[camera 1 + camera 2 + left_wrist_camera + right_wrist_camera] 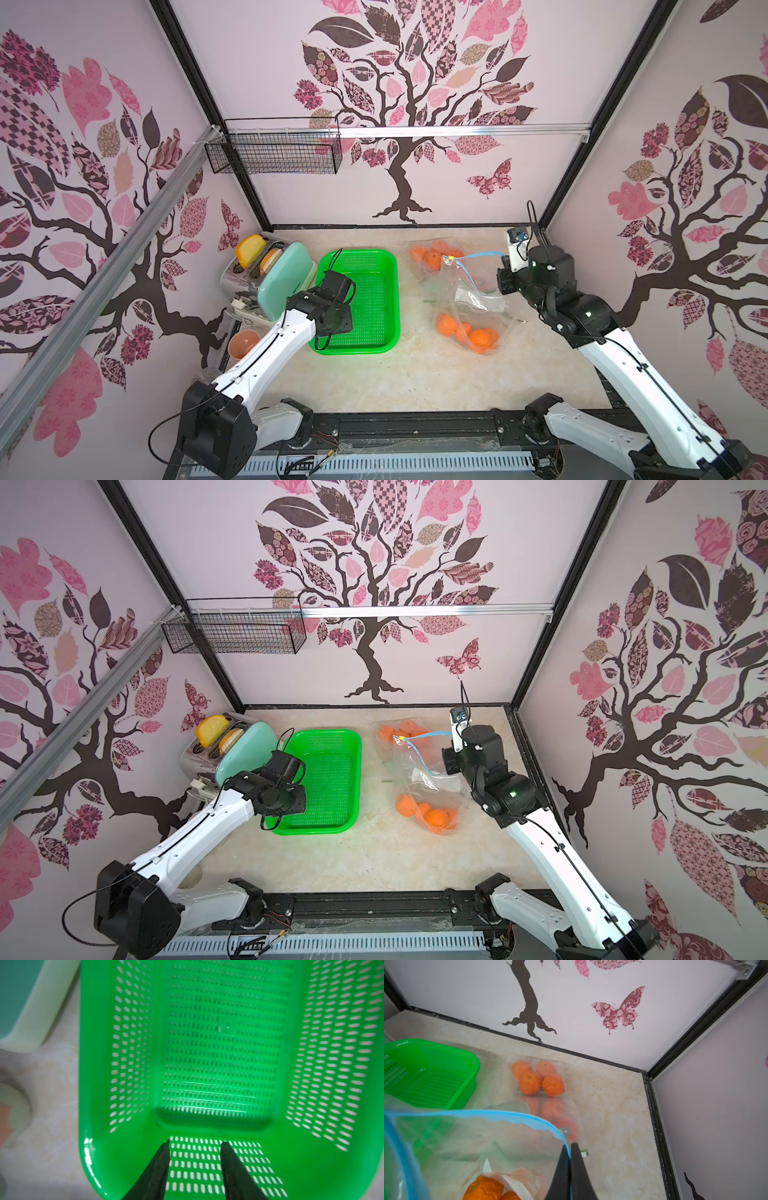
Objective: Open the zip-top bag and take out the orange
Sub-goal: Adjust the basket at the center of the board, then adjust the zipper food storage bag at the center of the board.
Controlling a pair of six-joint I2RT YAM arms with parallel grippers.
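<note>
The right end effector is pinching shut on the blue zip rim of the clear plastic zip-top bag, lying at three o'clock on the beige table. Round oranges are sitting inside, at its six o'clock end. The left end effector is hovering half open, empty, over the green perforated plastic basket.

A small white plus sign is printed on a grey-green patch of the far zip-top bag; nothing else there can be read. A tiny dark logo is seen on the mint side of the toaster, but it is too small to be read. On the white slip inside the near zip-top bag, no print can be made out.
</note>
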